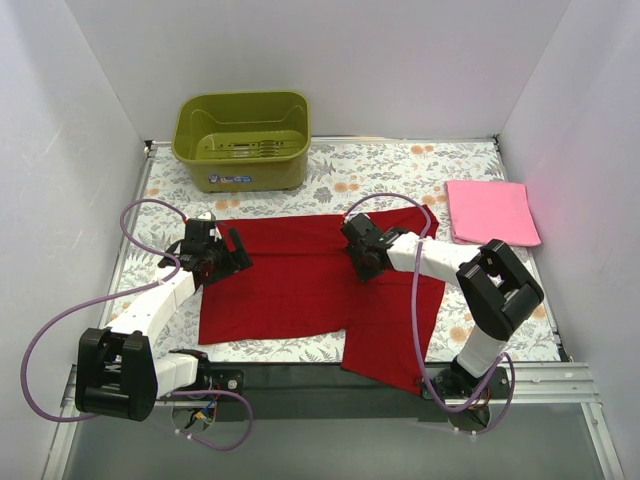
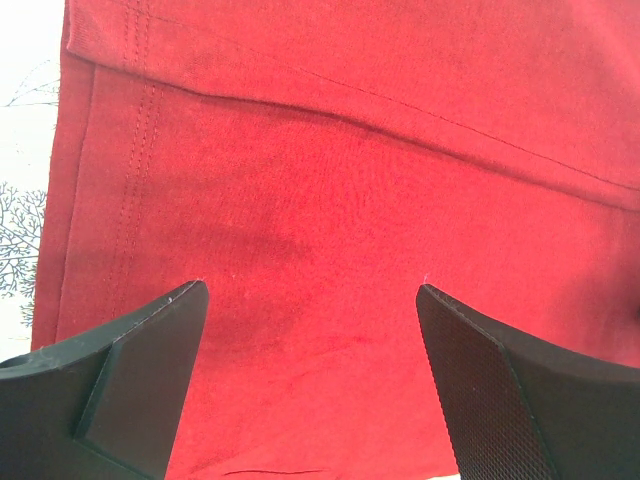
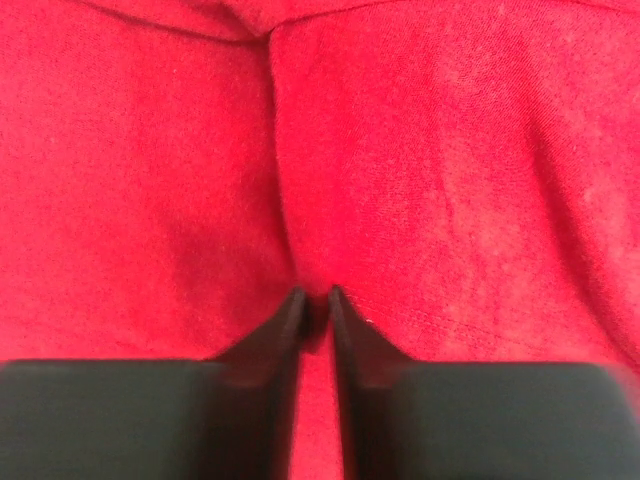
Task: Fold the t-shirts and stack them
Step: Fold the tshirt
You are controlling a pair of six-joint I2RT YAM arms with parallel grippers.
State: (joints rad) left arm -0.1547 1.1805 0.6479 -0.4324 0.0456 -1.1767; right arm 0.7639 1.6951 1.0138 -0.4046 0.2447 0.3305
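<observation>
The desk (image 1: 400,165), covered in a pale floral cloth and walled in white on three sides, carries everything. The deep red t-shirt (image 1: 290,285) is the biggest thing on it. It lies spread flat across the near middle, and its near right part drapes over the near edge of the desk. At the far left stands an olive-green tub (image 1: 245,160), upright and well apart from the red cloth. The light pink t-shirt (image 1: 490,212) lies folded into a neat rectangle at the far right, just beyond the red shirt's right corner and not touching it. The left arm (image 1: 160,295) reaches from the near left corner to the red shirt's left edge. There the left jaws are spread wide over the cloth beside a stitched hem, with a sliver of floral desk showing to their left. Whether their tips touch the fabric cannot be told. The right arm (image 1: 440,258) bends in from the near right to the upper middle of the red shirt. The right jaws are pressed nearly together there, pinching a small raised fold of the red fabric, and a crease runs away from their tips.
</observation>
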